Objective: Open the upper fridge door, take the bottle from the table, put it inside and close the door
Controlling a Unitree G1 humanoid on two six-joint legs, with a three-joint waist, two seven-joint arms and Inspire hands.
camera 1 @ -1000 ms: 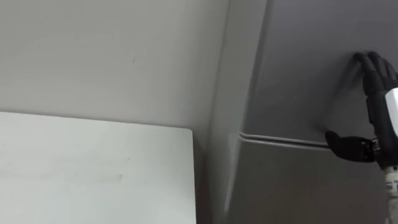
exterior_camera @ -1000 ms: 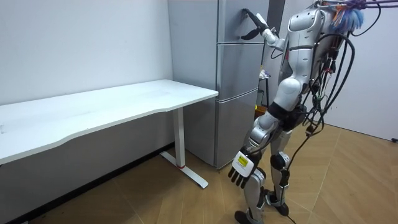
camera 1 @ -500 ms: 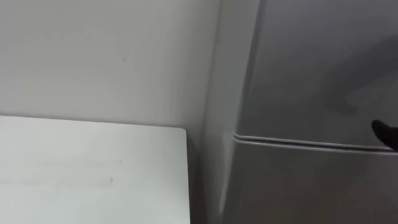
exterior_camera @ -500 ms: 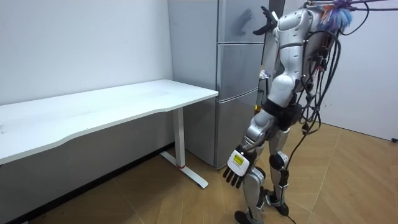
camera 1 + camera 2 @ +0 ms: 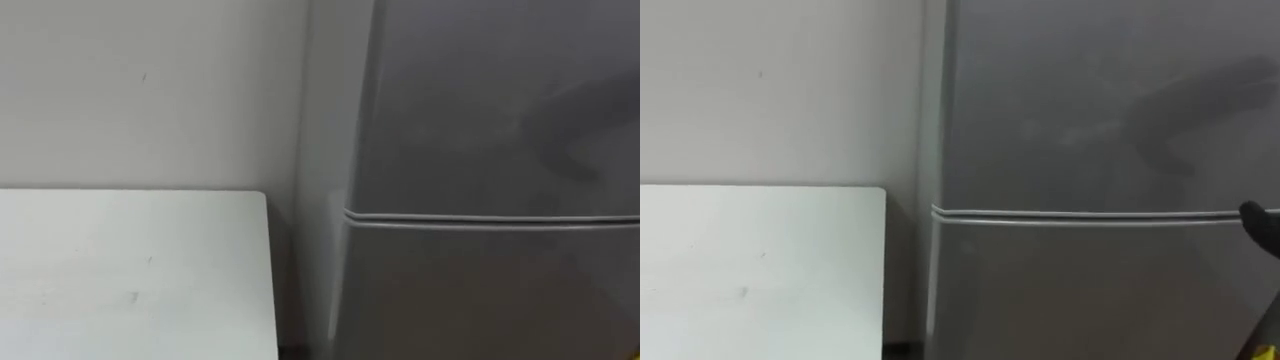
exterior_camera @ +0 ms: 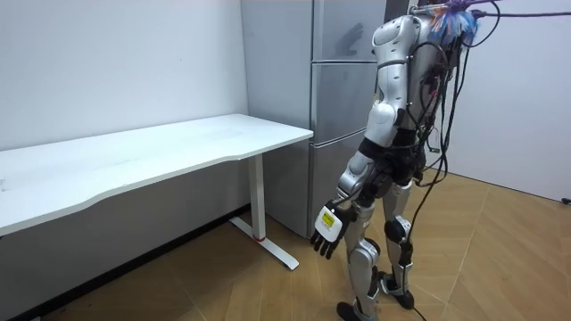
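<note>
I have the robot standing close before the fridge (image 6: 337,116), with both doors shut. Its left hand (image 6: 325,234) hangs by the thigh, fingers loosely spread and holding nothing. The right hand (image 5: 1265,228) pokes in near the line between the doors, and it's open. I can't tell where the bottle is.

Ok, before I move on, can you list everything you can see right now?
fridge: one, grey, upper and lower doors both shut, right in front of the robot.
table: one, white, along the wall, its end beside the fridge.
wall: one, pale, behind the table.
floor: one, wood-patterned, under the robot.
left hand: one, black, open and holding nothing, hanging low by the robot's leg.
right hand: one, black, at the right eye view's right edge, by the seam between the doors.
</note>
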